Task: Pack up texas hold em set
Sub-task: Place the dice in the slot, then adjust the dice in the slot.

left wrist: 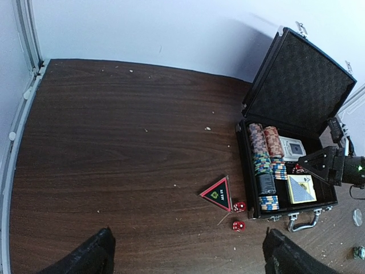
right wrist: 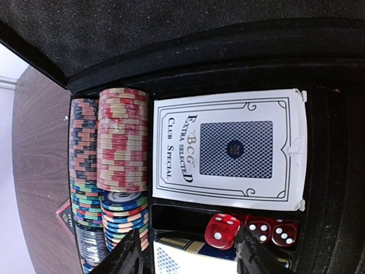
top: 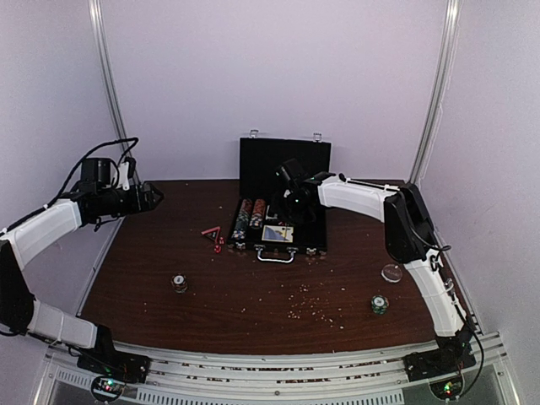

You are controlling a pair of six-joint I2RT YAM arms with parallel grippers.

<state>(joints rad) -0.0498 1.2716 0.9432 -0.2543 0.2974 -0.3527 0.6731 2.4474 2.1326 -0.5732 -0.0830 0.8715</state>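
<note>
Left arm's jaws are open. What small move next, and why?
Probably swing the left gripper toward the two loose red dice and come down over one. Its jaws are open and empty, the dice and red triangle lie on the table left of the open case; the right gripper hovers over it.

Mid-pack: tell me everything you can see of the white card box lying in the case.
The white card box looks cardboard, printed with an ornate black border, 'BCG Extra Selected Club Special' and a blue patterned card back. It lies flat, face up, in its own compartment of the open black case, beside the chip rows and next to the red dice. One short end looks ragged.
</note>
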